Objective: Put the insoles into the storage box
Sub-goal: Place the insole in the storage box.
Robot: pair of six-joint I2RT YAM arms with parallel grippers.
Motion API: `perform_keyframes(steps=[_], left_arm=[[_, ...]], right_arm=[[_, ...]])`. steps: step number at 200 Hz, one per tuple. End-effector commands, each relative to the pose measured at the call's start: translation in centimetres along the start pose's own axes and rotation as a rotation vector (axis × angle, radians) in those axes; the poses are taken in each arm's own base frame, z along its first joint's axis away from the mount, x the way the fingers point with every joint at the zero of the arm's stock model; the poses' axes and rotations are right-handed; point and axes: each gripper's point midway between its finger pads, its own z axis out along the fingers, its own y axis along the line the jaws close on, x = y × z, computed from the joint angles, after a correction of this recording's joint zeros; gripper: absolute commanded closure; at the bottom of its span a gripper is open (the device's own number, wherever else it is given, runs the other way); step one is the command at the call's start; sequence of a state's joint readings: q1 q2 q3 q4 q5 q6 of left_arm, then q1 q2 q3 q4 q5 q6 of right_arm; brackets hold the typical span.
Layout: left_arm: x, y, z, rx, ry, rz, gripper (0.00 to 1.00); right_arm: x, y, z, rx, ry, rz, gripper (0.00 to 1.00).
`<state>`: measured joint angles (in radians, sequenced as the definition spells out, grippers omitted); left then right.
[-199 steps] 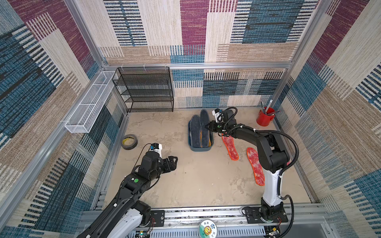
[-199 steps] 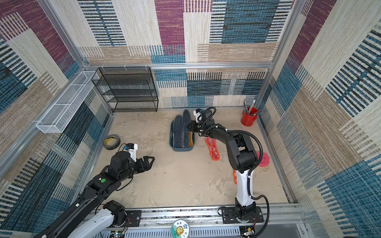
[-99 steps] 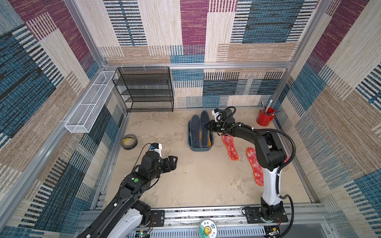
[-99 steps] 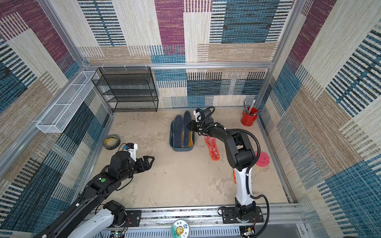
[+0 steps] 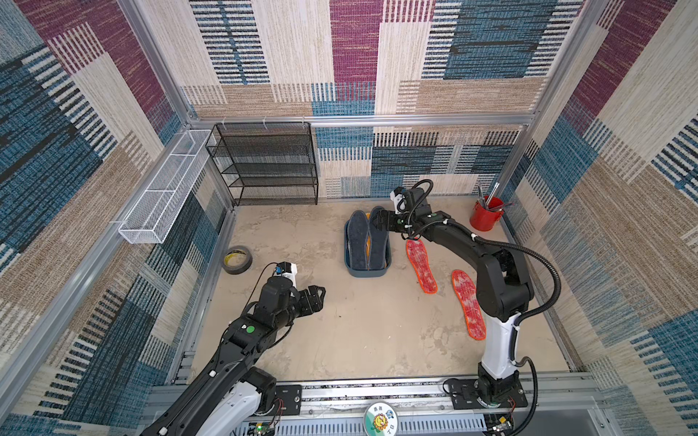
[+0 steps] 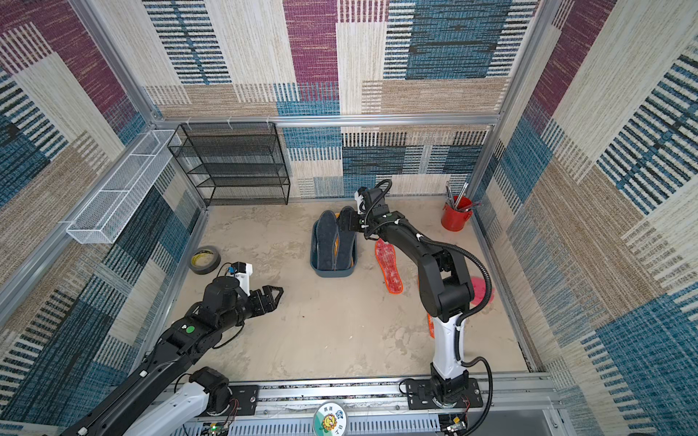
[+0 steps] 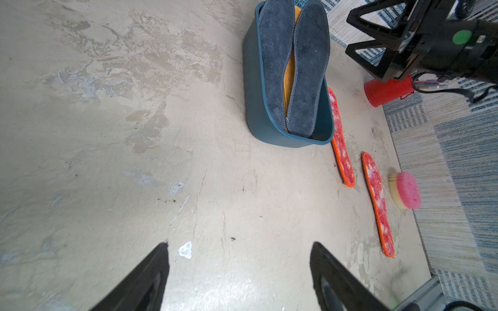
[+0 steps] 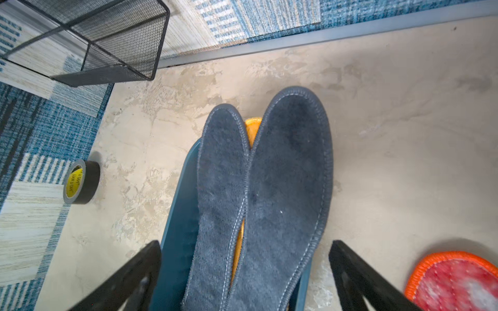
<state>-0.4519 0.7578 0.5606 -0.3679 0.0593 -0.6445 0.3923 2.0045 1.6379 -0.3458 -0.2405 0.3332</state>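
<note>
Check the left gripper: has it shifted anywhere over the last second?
No. In a top view the left gripper hovers open at the same offset from the tape roll as a second ago, with no drift either way.

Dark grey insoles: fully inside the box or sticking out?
Sticking out. Both dark grey insoles sit in the storage box, but their wide ends overhang its rim; an orange-yellow insole shows underneath.

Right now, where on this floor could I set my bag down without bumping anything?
Widest bare floor: before the dark teal plastic tub, between the left gripper and the red mottled insoles. Also: between the black mesh rack, grey tape roll and tub. Crowded: right of the tub, with insoles, right arm and red tool cup.
</note>
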Motion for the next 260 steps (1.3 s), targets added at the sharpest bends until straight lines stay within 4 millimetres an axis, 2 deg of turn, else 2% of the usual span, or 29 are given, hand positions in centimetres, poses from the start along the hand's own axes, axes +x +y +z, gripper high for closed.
perform_keyframes(steps=[1,24,76,103,158,194,227,244,260], left_arm=[[-0.5,-0.3,0.1,0.016,-0.019,0.02,0.16],[-0.4,-0.4,0.1,0.019,-0.018,0.016,0.16],[-0.5,-0.3,0.0,0.017,-0.022,0.009,0.16],[-0.5,-0.3,0.1,0.017,-0.022,0.009,0.16],[-0.4,-0.4,0.6,0.027,-0.014,0.004,0.17],[-0.6,-0.7,0.6,0.038,-0.015,0.001,0.17],[-0.8,-1.0,0.3,0.049,-0.024,-0.011,0.17],[-1.0,-1.5,0.3,0.074,-0.03,-0.025,0.17],[-1.3,-2.2,0.4,0.11,-0.03,-0.057,0.18]], right_arm=[[0.4,-0.3,0.8,0.049,0.023,-0.061,0.02],[0.8,0.1,2.3,0.035,0.051,-0.073,0.02],[1.8,-0.4,5.9,0.05,0.107,-0.104,0.02],[2.5,-0.5,6.9,0.054,0.126,-0.108,0.02],[1.9,0.2,6.8,0.061,0.113,-0.125,0.02],[3.1,0.0,8.1,0.045,0.153,-0.101,0.02],[3.3,0.1,8.3,0.037,0.159,-0.087,0.02],[2.6,0.9,7.7,0.01,0.144,-0.087,0.02],[0.5,2.6,6.1,-0.03,0.104,-0.096,0.02]])
